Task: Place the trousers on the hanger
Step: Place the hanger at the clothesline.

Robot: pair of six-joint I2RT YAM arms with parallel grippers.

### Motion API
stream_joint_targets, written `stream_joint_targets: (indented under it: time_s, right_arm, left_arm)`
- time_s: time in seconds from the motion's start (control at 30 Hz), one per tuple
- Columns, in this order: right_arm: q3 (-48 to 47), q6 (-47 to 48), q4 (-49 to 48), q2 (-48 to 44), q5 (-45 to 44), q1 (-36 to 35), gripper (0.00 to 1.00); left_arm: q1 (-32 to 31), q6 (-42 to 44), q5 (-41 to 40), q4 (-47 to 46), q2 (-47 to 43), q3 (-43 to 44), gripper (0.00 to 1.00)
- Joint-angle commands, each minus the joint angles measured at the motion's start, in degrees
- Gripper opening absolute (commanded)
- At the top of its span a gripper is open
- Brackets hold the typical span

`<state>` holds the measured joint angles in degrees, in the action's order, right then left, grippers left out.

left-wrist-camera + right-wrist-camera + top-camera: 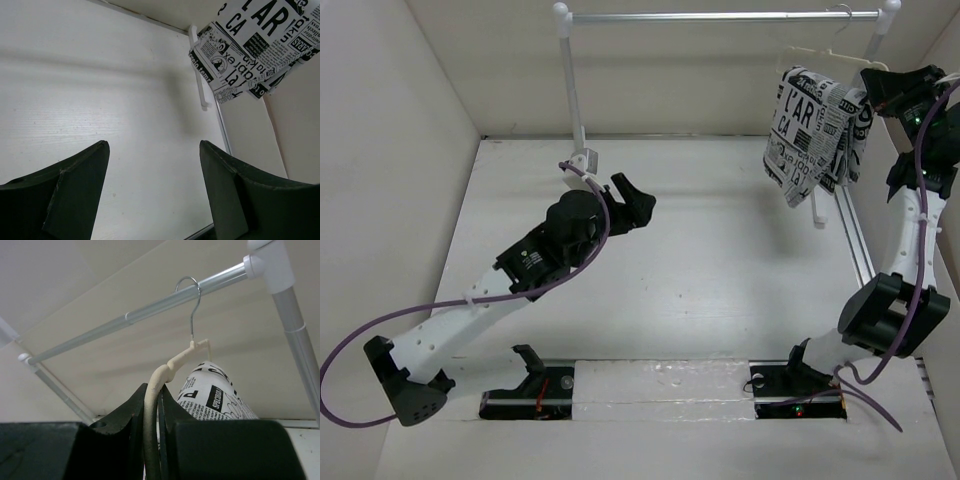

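Over on the left, the left jaws hang above the white surface, spread wide and holding nothing. Across the back runs a metal rail. At far right, the right jaws are clamped on the cream hanger, whose hook loops over the rail, with the trousers draped over it, clear of the surface.
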<state>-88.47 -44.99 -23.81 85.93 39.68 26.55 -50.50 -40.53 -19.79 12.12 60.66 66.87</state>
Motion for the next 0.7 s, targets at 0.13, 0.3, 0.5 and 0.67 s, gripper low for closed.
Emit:
stream_joint_targets:
  time_s: [0.13, 0.3, 0.5, 0.67]
  right_arm:
    - [-5.1, 6.5, -5.2, -1.8, -8.0, -1.3, 0.0]
    - [-2.4, 12.8, 0.1, -2.8, -9.4, -4.3, 0.0]
    - [7.6, 17.0, 1.8, -6.8, -10.4, -6.1, 0.14]
    - [10.9, 17.8, 5.4, -9.4, -7.9, -5.5, 0.62]
  left_arm:
    - [0.2, 0.8, 0.6, -0.9, 0.5, -0.7, 0.69]
    - [0.2, 0.6, 1.0, -1.2, 2.2, -1.0, 0.69]
    - [0.2, 0.4, 1.8, -1.4, 4.5, -0.5, 0.7]
    - [0.2, 0.4, 1.7, -1.2, 5.1, -0.3, 0.71]
